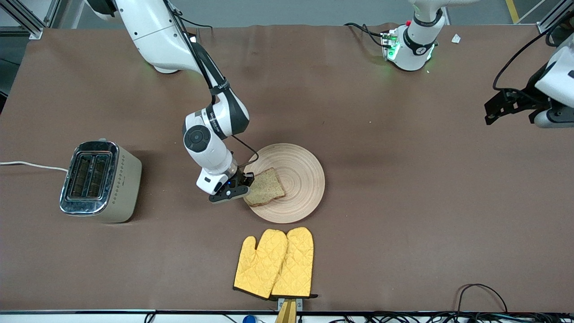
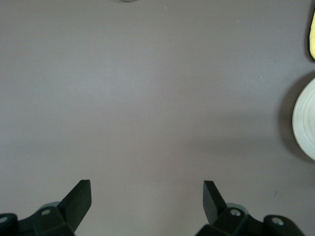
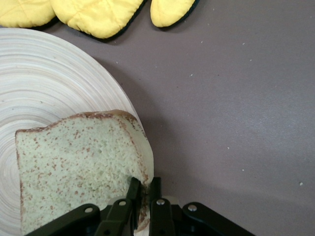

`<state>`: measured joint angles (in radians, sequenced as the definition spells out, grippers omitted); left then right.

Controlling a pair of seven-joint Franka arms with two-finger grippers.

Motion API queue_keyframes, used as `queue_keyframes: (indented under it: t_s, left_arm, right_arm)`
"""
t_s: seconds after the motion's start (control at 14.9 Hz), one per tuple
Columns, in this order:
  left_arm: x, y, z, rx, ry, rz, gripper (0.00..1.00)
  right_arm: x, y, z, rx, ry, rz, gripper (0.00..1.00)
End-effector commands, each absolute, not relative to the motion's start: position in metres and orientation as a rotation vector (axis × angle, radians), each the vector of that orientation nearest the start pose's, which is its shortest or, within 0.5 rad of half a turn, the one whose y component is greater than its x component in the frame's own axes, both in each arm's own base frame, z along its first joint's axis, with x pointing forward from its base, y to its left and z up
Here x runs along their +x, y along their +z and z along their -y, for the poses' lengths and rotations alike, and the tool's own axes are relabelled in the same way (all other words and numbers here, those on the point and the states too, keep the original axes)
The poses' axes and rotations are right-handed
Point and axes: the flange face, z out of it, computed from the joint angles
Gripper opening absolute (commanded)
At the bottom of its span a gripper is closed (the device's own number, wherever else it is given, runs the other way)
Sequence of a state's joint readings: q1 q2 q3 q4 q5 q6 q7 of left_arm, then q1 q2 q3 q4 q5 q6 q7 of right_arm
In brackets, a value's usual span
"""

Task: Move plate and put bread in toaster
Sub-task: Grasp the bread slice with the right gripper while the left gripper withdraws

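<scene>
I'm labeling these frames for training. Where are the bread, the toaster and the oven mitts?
bread (image 1: 265, 187): front view, middle of the slice's speckled crumb.
toaster (image 1: 89, 176): front view, chrome top between its two slots.
oven mitts (image 1: 276, 262): front view, quilted yellow fabric where the two mitts meet.

I see a brown counter (image 1: 381, 188) carrying four things directly. The toaster (image 1: 101, 181) stands toward the right arm's end, its white cord (image 1: 31, 166) trailing along the counter to that edge. The plate (image 1: 293, 179) lies near the middle, well apart from the toaster. A pair of yellow mitts (image 1: 276, 262) lies nearer the front camera than the plate, close to it but not touching, side by side and overlapping, cuffs at the counter's near edge. By the left arm's base I make out a small white scrap (image 1: 456, 38), possibly paper. Both arm bases stand on the counter along its robot edge.
</scene>
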<state>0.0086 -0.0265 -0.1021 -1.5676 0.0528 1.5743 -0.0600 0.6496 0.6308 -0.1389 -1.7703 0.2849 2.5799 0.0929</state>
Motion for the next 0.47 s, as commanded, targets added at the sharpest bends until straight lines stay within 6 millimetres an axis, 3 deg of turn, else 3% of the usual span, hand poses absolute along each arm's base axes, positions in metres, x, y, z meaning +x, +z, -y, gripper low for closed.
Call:
queue_keyframes:
  t_s: [0.0, 0.2, 0.4]
  left_arm:
    - [0.528, 0.650, 0.044, -3.100, -0.048, -0.081, 1.00]
    - [0.530, 0.649, 0.045, -3.101, -0.051, -0.081, 1.00]
    - [0.529, 0.650, 0.047, -3.101, -0.046, -0.098, 1.00]
  right_arm:
    - [0.592, 0.227, -0.331, -2.976, -0.227, 0.342, 0.01]
    - [0.595, 0.232, -0.327, -2.979, -0.213, 0.352, 0.00]
    - [0.605, 0.250, -0.318, -3.000, -0.116, 0.330, 0.00]
